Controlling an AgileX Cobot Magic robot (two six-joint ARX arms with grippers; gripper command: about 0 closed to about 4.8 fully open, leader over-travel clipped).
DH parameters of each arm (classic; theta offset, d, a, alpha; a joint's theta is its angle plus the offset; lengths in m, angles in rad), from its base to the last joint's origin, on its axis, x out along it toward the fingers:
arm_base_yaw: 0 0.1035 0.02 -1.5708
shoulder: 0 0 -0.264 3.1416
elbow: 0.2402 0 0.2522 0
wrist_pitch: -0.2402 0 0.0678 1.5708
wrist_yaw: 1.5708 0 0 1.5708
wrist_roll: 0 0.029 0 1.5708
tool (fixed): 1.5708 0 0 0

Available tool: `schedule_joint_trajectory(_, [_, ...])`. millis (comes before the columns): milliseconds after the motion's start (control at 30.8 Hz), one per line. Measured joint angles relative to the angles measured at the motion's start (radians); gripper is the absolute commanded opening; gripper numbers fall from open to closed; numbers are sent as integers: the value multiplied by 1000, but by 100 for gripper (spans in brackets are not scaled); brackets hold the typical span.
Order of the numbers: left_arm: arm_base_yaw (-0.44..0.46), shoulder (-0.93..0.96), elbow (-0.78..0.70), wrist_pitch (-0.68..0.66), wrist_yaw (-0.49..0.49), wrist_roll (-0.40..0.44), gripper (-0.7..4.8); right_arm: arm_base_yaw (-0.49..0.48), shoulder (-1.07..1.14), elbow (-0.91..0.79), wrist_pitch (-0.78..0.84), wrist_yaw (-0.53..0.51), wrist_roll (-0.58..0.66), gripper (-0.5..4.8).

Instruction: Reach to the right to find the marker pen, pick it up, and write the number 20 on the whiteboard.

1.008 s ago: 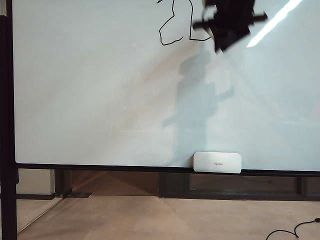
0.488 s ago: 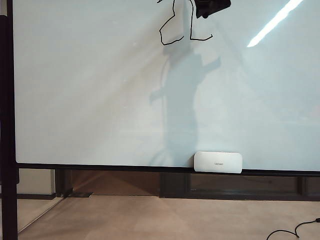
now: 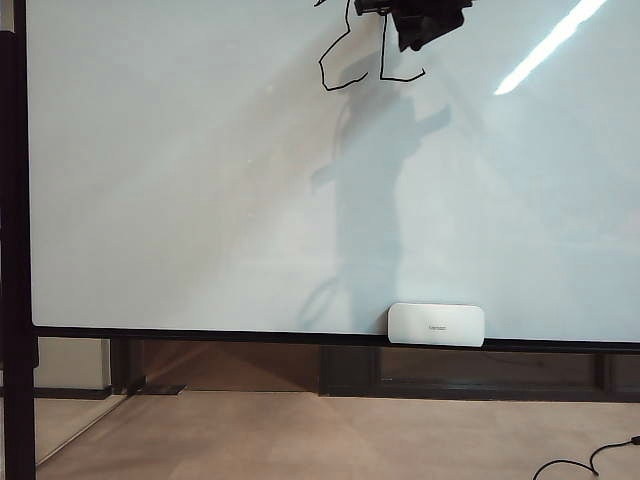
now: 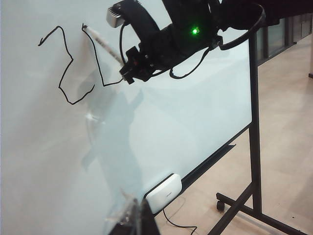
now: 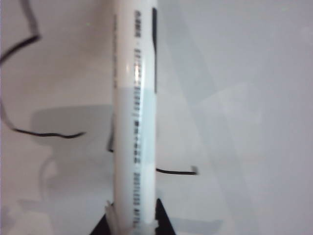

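Observation:
The whiteboard (image 3: 180, 200) fills the exterior view. Near its top edge is the number 20: a wobbly "2" (image 3: 321, 68) and, beside it, only the left side and bottom stroke of the "0" (image 3: 383, 60). My right gripper (image 3: 415, 20) is at the top of the board, over the "0". It is shut on the white marker pen (image 5: 134, 122). In the left wrist view the marker pen (image 4: 105, 41) slants from the right gripper (image 4: 124, 61) to the board, its tip at the top of the "0" stroke (image 4: 98, 63). My left gripper (image 4: 139, 215) is off to the side, fingers together and empty.
A white eraser (image 3: 436, 324) sits on the board's bottom ledge. The board has a black frame with a post (image 3: 15, 250) at its left side and a wheeled stand leg (image 4: 253, 122). A black cable (image 3: 585, 462) lies on the floor at lower right.
My right gripper moved up and to the left along the top of the board, from right of the "0" to over it. The strokes look the same.

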Motion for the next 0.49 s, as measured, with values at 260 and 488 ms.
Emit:
schedule_joint_trajectory(260, [0,0,0,0,0,0,-5,-48,-1,3,-49,60,10,-2])
schedule_joint_trajectory(488, [0,0,0,0,0,0,-5,-48,-1,3,-50,62,13,-2])
